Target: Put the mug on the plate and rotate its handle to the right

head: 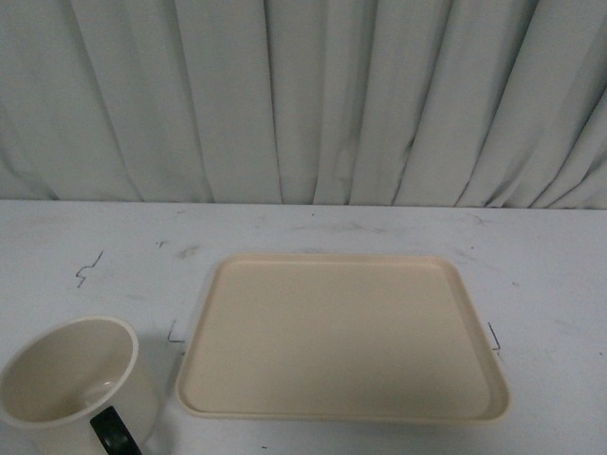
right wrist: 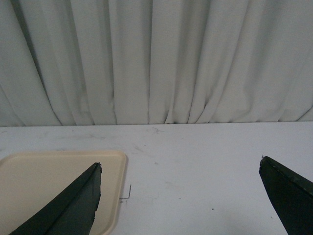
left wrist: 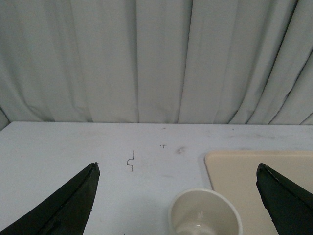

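The white mug (head: 71,384) stands upright on the table at the front left, to the left of the plate and off it. Its black handle (head: 116,431) points toward the front edge. The beige plate (head: 341,336) lies flat in the middle of the table and holds nothing. No gripper shows in the front view. In the left wrist view my left gripper (left wrist: 178,169) is open, with the mug (left wrist: 205,215) low between its black fingers (left wrist: 73,200) and the plate (left wrist: 244,176) beside it. My right gripper (right wrist: 181,166) is open over bare table, with the plate's corner (right wrist: 44,186) by one finger.
The white table (head: 95,256) carries small dark marks, including thin corner marks near the plate (head: 175,334). A pleated white curtain (head: 303,95) closes off the back of the table.
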